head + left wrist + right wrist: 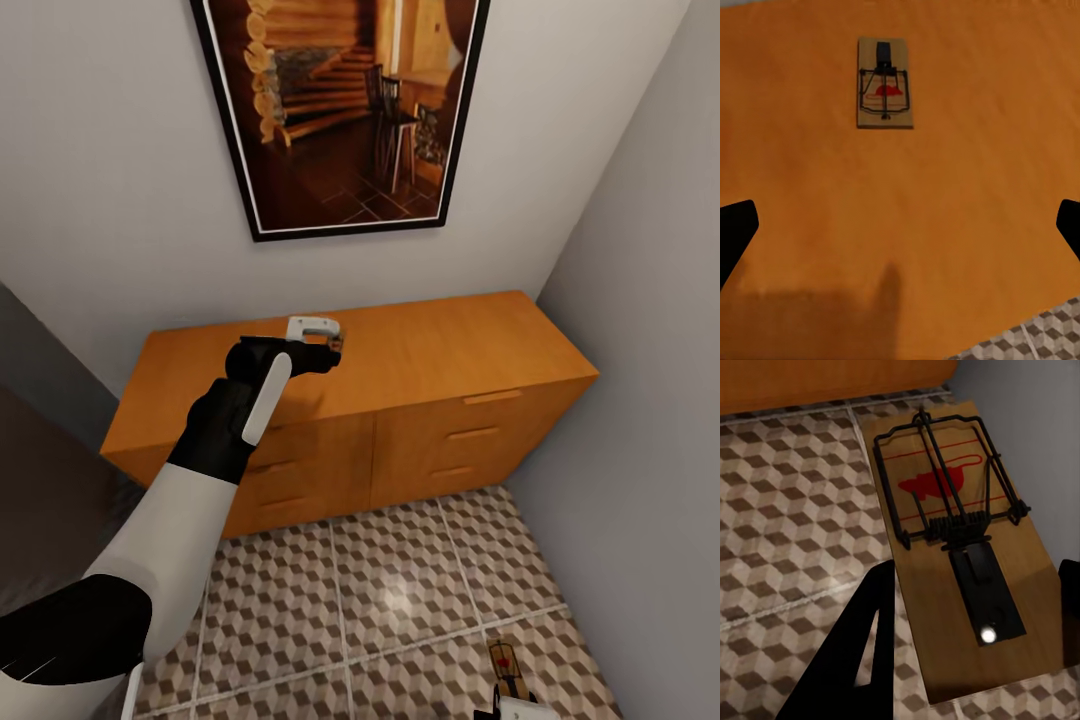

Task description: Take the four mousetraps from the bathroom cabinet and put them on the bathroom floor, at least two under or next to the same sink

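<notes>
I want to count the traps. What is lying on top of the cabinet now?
One mousetrap lies flat on the cabinet top, below the open left gripper. In the head view that gripper covers part of the top, so more could hide there.

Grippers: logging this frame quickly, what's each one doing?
Left gripper: open, empty, over the cabinet top near a mousetrap.
Right gripper: shut on a second mousetrap.

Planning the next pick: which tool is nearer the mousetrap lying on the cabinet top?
Left. The left tool hovers over the cabinet above that mousetrap, open. The right tool is well above the floor, around another mousetrap.
</notes>
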Robot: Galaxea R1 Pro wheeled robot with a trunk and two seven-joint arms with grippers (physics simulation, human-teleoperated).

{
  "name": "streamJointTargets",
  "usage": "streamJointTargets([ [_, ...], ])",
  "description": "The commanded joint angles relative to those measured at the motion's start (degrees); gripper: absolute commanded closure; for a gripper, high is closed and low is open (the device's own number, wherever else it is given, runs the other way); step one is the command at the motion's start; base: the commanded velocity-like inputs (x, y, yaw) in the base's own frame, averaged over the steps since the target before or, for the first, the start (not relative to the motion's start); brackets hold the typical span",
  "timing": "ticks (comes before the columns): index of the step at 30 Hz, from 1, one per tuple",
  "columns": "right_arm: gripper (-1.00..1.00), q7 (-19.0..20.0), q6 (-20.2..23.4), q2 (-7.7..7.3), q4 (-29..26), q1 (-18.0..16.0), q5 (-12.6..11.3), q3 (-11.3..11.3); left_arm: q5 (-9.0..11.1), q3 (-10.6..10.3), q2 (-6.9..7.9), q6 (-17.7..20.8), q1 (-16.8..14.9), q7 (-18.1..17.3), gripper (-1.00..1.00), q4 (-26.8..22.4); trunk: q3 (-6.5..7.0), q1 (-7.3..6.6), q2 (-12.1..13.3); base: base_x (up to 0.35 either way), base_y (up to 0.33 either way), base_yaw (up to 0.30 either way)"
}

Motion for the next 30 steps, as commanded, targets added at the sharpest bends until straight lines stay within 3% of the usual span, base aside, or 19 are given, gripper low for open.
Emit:
streamJointTargets([
  [1, 1.0, -0.2, -0.2, 0.02, 0.0, 0.0, -0.4, 0.5, 0.6, -0.1, 0.01, 0.2, 0.0, 0.6, -1.0, 0.0, -0.09, 0.05, -0.1, 0.226, -0.034, 0.0],
  [17, 1.0, -0.3, -0.2, 0.03, 0.0, 0.0, -0.4, 0.5, 0.6, -0.1, 0.02, 0.2, 0.0, 0.6, -1.0, 0.6, -0.09, 0.05, -0.1, 0.265, -0.108, 0.0],
  [30, 1.0, -0.2, -0.3, 0.03, 0.0, 0.0, -0.4, 0.5, 0.4, -0.1, 0.1, 0.1, 0.7, 0.6, -1.0, 1.8, -0.09, 0.05, -0.1, 0.037, -0.018, 0.0],
])
